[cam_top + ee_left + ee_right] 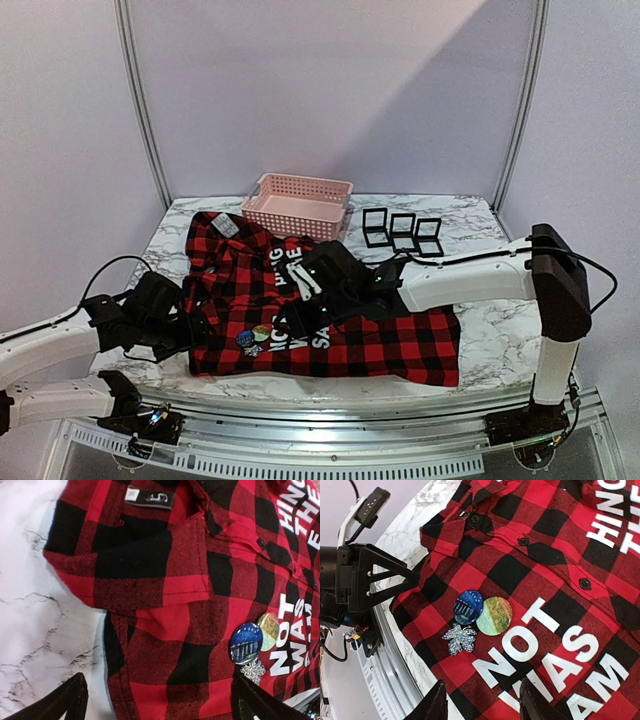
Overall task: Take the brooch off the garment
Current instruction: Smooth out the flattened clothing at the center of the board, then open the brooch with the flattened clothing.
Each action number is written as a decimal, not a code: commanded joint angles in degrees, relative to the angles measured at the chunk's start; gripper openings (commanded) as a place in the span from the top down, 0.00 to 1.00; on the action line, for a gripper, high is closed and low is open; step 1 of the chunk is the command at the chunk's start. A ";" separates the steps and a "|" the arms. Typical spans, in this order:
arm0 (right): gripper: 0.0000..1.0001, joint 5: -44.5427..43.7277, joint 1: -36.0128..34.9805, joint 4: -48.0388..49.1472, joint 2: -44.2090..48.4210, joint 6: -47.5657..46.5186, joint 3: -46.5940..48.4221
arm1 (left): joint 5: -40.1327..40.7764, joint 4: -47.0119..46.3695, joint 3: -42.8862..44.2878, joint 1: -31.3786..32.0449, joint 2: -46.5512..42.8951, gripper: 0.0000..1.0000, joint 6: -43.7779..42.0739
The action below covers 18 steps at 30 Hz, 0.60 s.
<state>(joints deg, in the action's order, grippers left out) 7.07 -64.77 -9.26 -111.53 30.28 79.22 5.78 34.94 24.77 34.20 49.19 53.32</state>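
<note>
A white marble counter (pixel 480 345) before pale lilac walls (pixel 330 90) carries one plaid shirt (pixel 400 345) bearing three brooches (pixel 468 606), one pink basket (pixel 297 205) and three black boxes (pixel 402 232), with the left end effector (pixel 159 677) spread apart and right end effector (pixel 482 690) half open.

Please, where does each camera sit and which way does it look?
Top external: above and behind, looking down at the garment; left arm, right arm show.
Left wrist: over the garment's edge; left gripper at bottom.
Right wrist: over the lettering; right gripper at bottom.
Shared: both wrists see the blue pin and snowflake brooch.
</note>
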 commanded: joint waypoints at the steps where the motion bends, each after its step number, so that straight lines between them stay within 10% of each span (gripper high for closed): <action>1: 0.55 0.15 -0.50 3.86 -2.79 -3.62 1.94 | -2.33 -5.10 -1.74 -1.14 1.10 0.00 -0.24; 18: 0.65 -2.42 -4.17 8.73 -11.02 -13.91 6.65 | -5.34 -10.84 -5.74 -1.24 2.93 0.26 2.47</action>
<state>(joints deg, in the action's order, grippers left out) 5.93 -67.99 -1.52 -119.50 19.27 83.72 1.48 25.12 20.91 33.63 51.99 54.94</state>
